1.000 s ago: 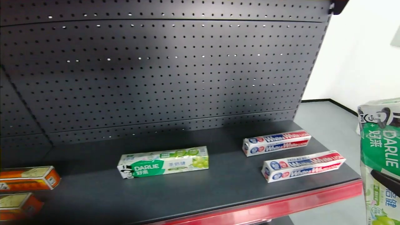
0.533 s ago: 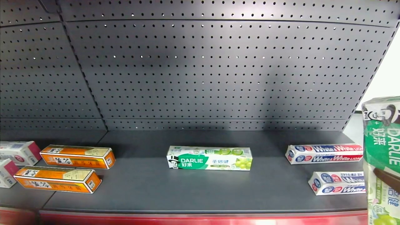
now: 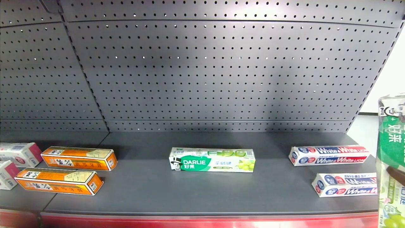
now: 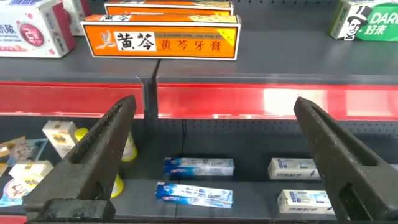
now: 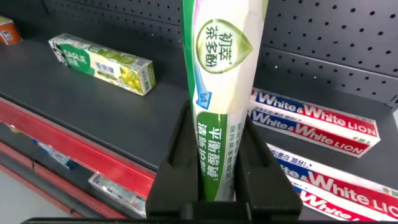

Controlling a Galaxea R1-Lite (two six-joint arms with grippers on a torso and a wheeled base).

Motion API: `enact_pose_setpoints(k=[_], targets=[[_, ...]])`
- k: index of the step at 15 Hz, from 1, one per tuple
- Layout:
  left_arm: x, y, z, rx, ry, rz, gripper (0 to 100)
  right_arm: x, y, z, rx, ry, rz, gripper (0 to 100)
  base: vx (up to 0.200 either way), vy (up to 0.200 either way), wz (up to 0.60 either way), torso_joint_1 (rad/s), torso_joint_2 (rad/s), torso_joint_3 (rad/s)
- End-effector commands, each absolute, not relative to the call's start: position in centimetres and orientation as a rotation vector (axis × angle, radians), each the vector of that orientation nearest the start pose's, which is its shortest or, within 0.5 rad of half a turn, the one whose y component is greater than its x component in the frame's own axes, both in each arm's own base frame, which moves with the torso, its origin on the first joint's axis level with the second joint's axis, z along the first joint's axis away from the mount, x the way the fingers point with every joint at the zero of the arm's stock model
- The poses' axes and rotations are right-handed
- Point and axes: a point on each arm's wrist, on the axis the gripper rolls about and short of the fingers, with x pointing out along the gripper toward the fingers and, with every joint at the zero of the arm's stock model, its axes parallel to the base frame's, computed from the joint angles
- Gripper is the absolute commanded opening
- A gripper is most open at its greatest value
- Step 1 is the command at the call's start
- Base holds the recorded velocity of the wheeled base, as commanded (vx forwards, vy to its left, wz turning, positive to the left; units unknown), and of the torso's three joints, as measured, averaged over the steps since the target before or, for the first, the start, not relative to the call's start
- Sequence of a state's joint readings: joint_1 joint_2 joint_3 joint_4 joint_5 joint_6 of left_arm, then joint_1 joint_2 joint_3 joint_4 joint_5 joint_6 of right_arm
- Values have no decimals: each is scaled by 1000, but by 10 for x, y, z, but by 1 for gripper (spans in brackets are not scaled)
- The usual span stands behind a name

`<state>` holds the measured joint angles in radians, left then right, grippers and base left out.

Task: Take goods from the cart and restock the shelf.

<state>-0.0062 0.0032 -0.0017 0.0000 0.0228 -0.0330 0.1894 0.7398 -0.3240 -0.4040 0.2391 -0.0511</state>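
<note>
The shelf deck (image 3: 190,196) is sheet metal painted dark grey, matt and smooth. The pegboard back panel (image 3: 221,79) is the same matt grey metal, punched with rows of small holes. The red front strip (image 3: 202,221) is glossy plastic that throws back the light. The green toothpaste box (image 3: 212,160), the orange boxes (image 3: 58,181) and the white toothpaste boxes (image 3: 329,155) are printed cardboard with a smooth, slightly shiny coat. The held toothpaste pack (image 5: 224,93) is soft plastic film, its face catching a soft sheen. The left fingers (image 4: 99,155) are black plastic, matt and finely grainy. The right fingers (image 5: 177,168) are black plastic too, matt and smooth.
</note>
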Motion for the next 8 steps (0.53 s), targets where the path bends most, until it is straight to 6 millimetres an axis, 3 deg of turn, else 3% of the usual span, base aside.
enact_pose_setpoints(k=[1, 8], targets=[[-23, 1, 76, -34, 3, 17, 100, 66, 18, 202, -50, -17, 428, 0, 0, 0, 0, 0, 0, 0], [-23, 1, 76, -31, 6, 15, 100, 50, 15, 211, 52, -65, 430, 0, 0, 0, 0, 0, 0, 0]])
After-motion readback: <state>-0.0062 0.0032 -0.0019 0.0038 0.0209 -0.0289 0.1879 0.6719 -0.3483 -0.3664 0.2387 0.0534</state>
